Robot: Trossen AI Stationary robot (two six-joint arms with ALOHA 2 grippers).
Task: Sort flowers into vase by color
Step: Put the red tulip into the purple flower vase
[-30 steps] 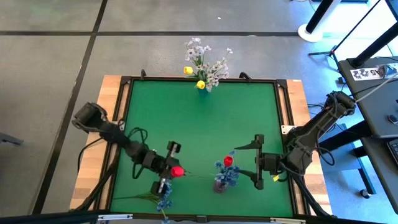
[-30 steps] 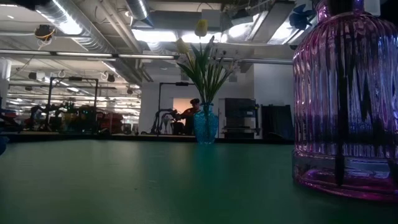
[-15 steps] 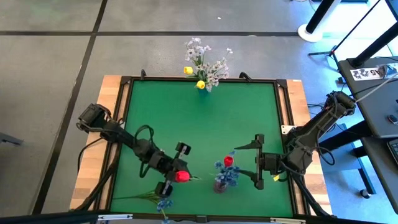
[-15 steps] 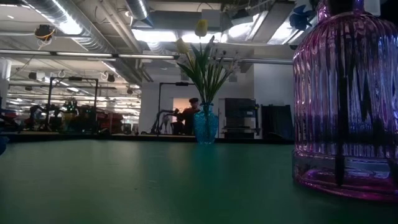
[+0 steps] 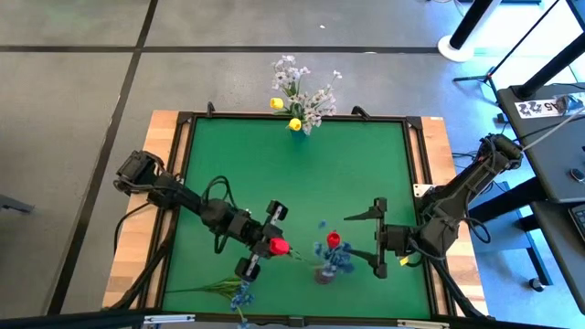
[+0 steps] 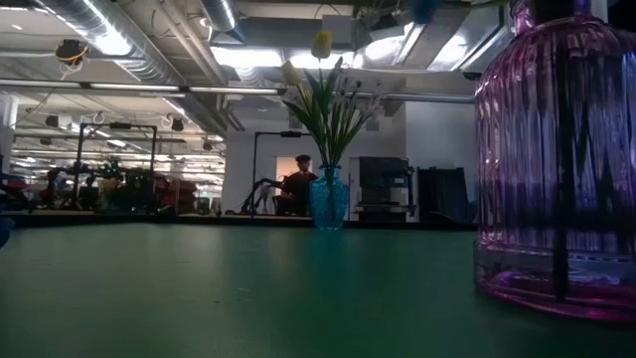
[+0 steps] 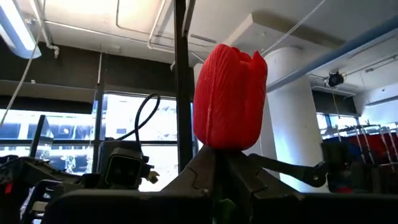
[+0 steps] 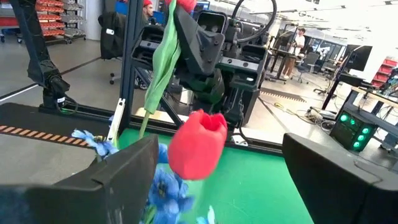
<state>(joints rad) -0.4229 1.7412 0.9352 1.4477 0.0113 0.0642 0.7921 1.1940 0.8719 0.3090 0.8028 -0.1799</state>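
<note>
No writing, label, brand or number can be made out anywhere here: a small tag (image 5: 543,106) on the dark stand to the right of the table carries dark marks, but they are too small to read

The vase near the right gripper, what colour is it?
Purple ribbed glass vase, clearest in the low view.
</note>
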